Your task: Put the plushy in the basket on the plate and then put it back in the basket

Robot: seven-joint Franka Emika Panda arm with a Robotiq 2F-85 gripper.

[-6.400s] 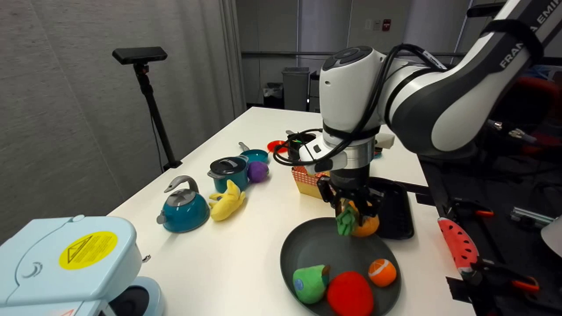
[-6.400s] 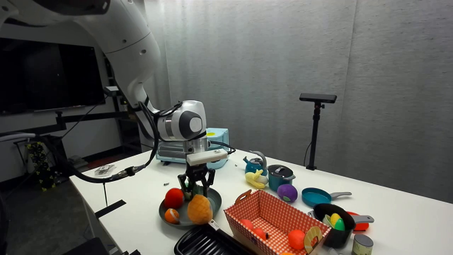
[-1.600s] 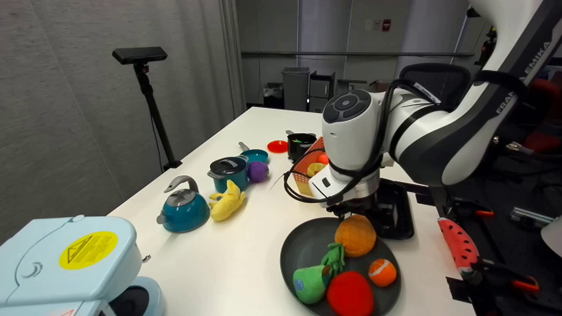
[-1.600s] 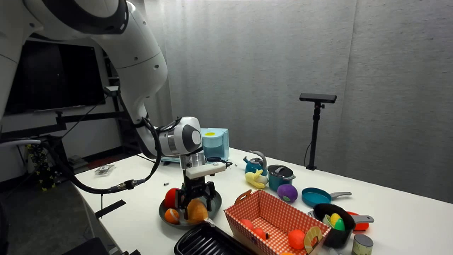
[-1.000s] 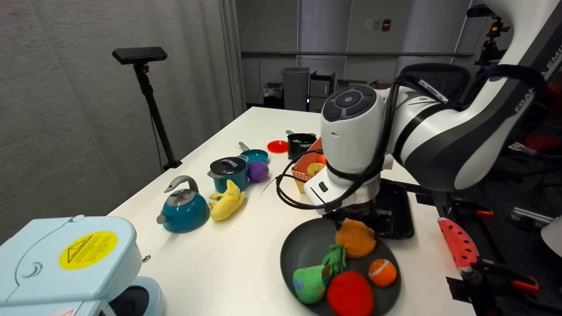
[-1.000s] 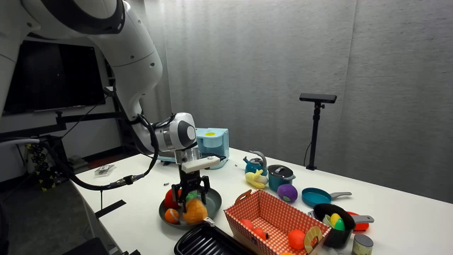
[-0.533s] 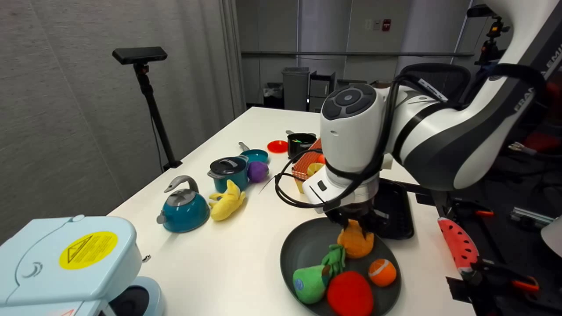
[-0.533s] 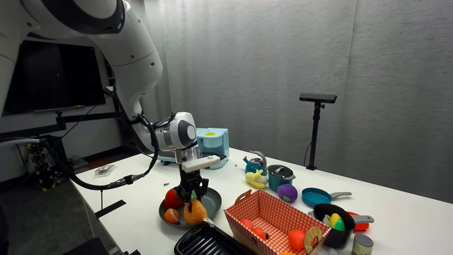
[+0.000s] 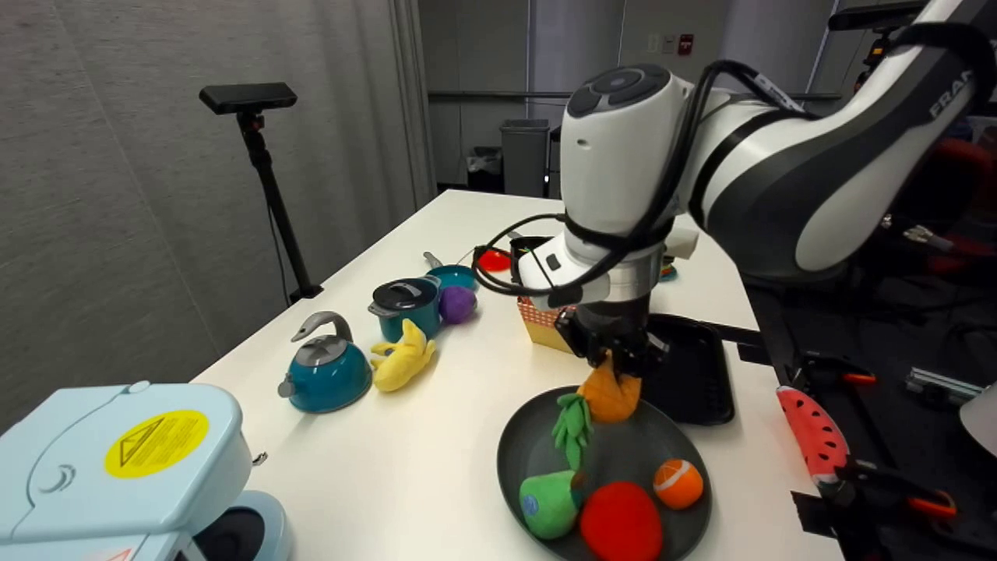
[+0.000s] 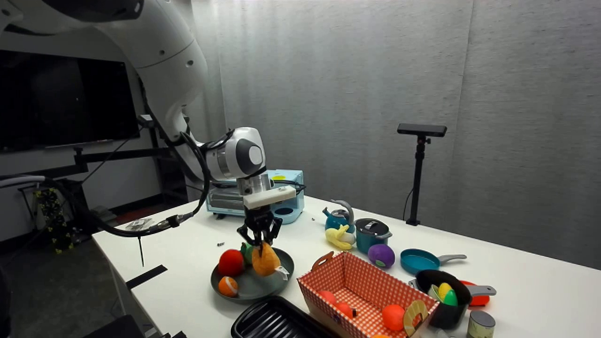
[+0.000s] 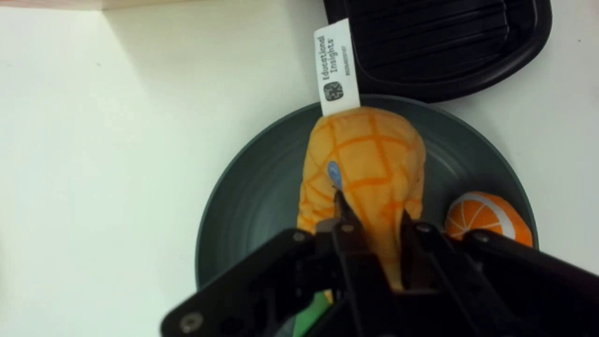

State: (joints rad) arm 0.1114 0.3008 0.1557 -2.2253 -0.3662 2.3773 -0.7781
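The plushy (image 9: pixel 610 396) is an orange soft toy with pineapple-like lines, green leaves and a white tag. It also shows in an exterior view (image 10: pixel 265 263) and the wrist view (image 11: pixel 360 145). My gripper (image 9: pixel 615 365) is shut on it, pinching its cloth between the fingertips (image 11: pixel 374 206), and holds it raised above the plate. The plate (image 10: pixel 256 286) is round and dark grey, and also shows in the wrist view (image 11: pixel 248 196). The basket (image 10: pixel 375 274), lined in red-and-white check, stands beside the plate with several red-orange toys inside. The arm partly hides it in an exterior view (image 9: pixel 547 329).
On the plate lie a red toy (image 9: pixel 623 523), a green toy (image 9: pixel 549 505) and a small orange-slice toy (image 9: pixel 678 485). A black ridged tray (image 10: pixel 277 319) lies against the plate and basket. A teal kettle (image 9: pixel 325 374), yellow toy (image 9: pixel 401 366) and teal pot (image 9: pixel 409 308) stand beyond.
About 1.6 s ago the plushy lay on the plate with my open gripper over it. The fingers then closed on it. Now gripper and plushy have moved up together, off the plate.
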